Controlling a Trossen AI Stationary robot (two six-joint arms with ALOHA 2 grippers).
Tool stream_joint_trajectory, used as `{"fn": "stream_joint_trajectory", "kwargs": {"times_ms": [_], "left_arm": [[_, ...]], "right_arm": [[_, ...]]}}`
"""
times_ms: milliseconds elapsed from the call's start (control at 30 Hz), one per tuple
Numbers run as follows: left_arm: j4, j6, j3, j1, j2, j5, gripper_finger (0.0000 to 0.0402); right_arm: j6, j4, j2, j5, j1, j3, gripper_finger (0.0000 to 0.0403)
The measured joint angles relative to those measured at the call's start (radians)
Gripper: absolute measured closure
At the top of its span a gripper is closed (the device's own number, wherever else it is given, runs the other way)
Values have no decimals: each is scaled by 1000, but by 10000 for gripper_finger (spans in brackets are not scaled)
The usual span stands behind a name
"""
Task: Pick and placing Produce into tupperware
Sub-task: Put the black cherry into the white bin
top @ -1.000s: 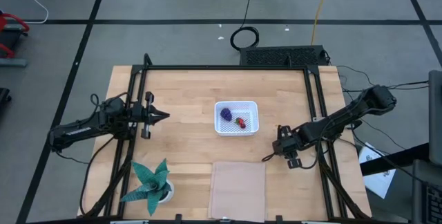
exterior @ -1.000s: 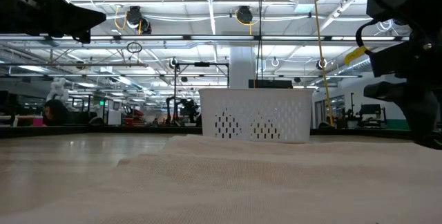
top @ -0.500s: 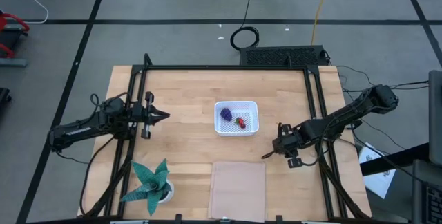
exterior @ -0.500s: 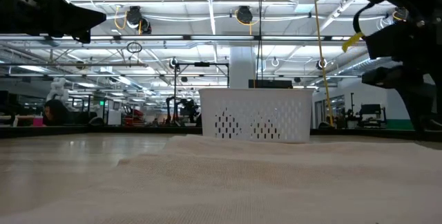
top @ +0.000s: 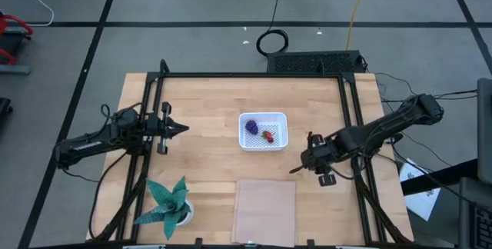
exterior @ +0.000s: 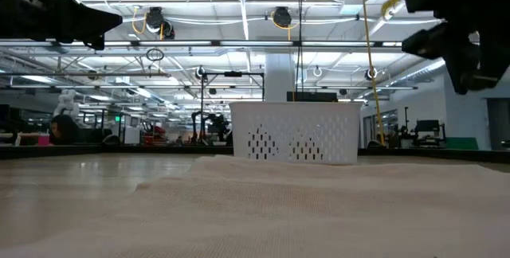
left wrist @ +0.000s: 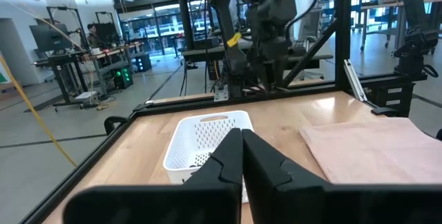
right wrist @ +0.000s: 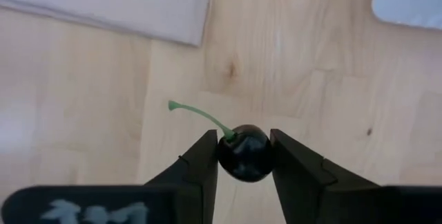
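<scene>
The white tupperware point(top: 263, 131) sits mid-table with the purple lump point(top: 251, 126) and the red piece point(top: 267, 135) inside. One dark reddish-brown ball point(right wrist: 243, 153) with a thin green stem point(right wrist: 199, 117) is in my right gripper point(right wrist: 243, 163), which hangs over bare wood near and right of the tupperware point(top: 298, 169). A second ball does not show. My left gripper point(top: 181, 128) is shut and hovers left of the tupperware, pointing at it point(left wrist: 207, 135). My right gripper pinches the dark ball point(right wrist: 243, 153) by its two sides between its two fingers point(right wrist: 202, 160), coming from above and pointing down at the table. The ball is lifted clear of the wood. Its green stem point(right wrist: 199, 117) sticks out sideways, free.
A flat pinkish folded cloth lies at the near edge, close to the right gripper point(right wrist: 103, 3). A teal spiky potted plant point(top: 169, 201) stands at the near left corner. Black frame rails point(top: 350, 126) run along the table's sides.
My right gripper has risen from the table, as the low view shows its arm climbing out of the picture, and it has drifted slightly toward the tupperware. The left arm has kept still.
</scene>
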Motion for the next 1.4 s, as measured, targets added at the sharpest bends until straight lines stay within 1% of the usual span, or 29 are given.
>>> {"fn": "stream_joint_trajectory", "kwargs": {"times_ms": [100,200,333,533,900,1200,1400], "left_arm": [[0,0,0,0,0,0,399],[0,0,0,0,0,0,389],[0,0,0,0,0,0,377],[0,0,0,0,0,0,375],[0,1,0,0,0,0,400],[0,1,0,0,0,0,375],[0,1,0,0,0,0,378]], "right_arm": [[0,-28,0,1,0,42,301],[0,-55,0,2,0,79,295],[1,-81,0,2,-9,125,297],[3,-129,0,2,-36,180,298],[4,-183,0,2,-72,208,297],[3,-185,0,2,-72,236,297],[3,-187,0,2,-72,239,298]]}}
